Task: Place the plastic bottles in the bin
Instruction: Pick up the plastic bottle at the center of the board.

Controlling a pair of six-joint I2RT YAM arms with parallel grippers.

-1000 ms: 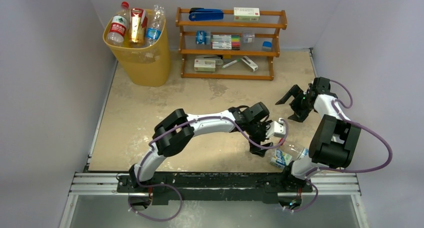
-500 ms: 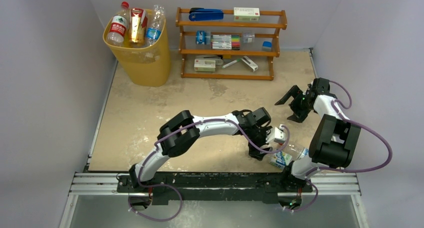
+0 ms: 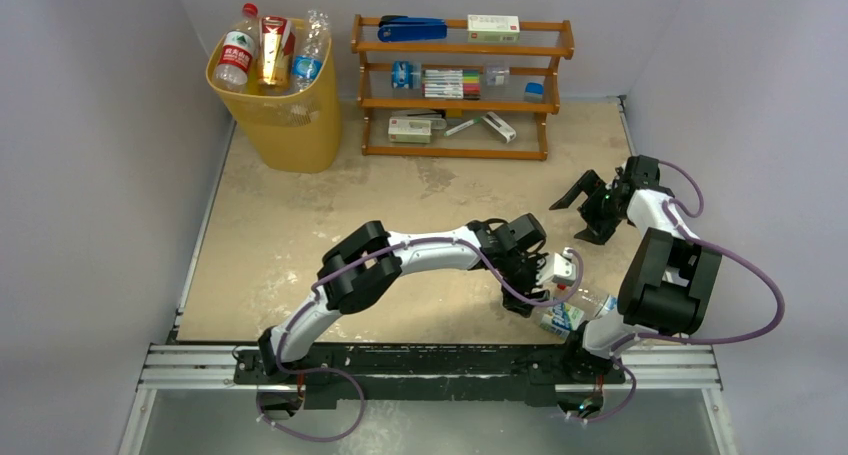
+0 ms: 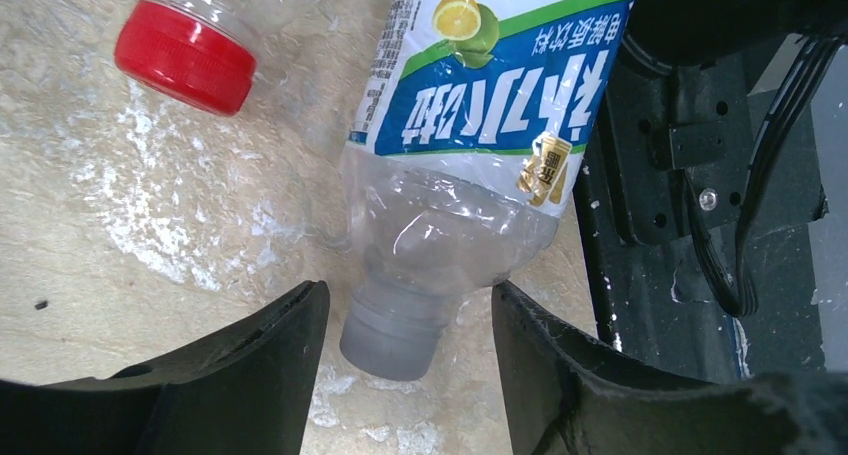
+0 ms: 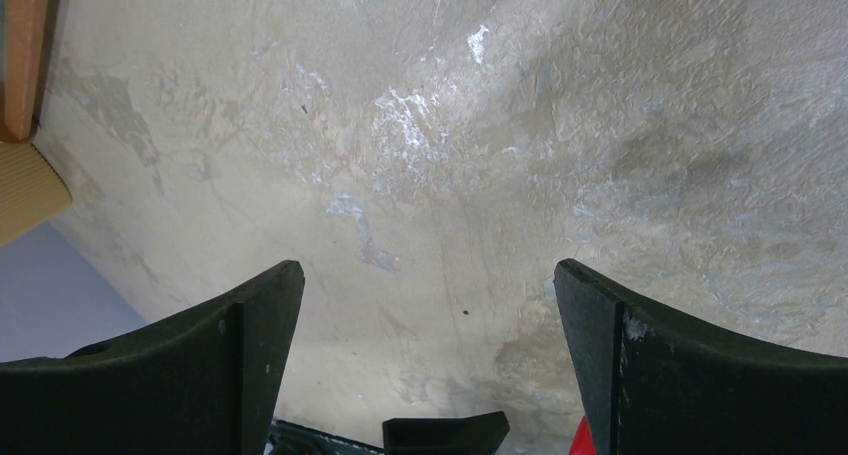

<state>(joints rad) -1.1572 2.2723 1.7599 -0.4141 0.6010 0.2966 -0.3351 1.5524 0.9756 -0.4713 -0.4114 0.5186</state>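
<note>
A clear plastic bottle (image 4: 480,125) with a blue, green and white label lies on the table by the right arm's base, grey cap (image 4: 390,340) toward my left wrist camera. My left gripper (image 4: 410,295) straddles its neck, open, with a gap showing on each side of the cap. From the top it sits at the near right (image 3: 545,295), over the bottle (image 3: 578,311). A second clear bottle with a red cap (image 4: 185,55) lies just beyond. My right gripper (image 3: 583,218) hangs wide open over bare table (image 5: 428,270). The yellow-orange bin (image 3: 290,125) at the far left holds three bottles (image 3: 238,55).
The brown wooden shelf rack (image 3: 460,85) with boxes, pens and a blue stapler stands at the back, right of the bin. The right arm's black base and cables (image 4: 700,175) lie close beside the labelled bottle. Grey walls close in both sides.
My left gripper has slid a little right and nearer onto the bottle's neck, and its jaws have narrowed. The right arm has stayed put.
</note>
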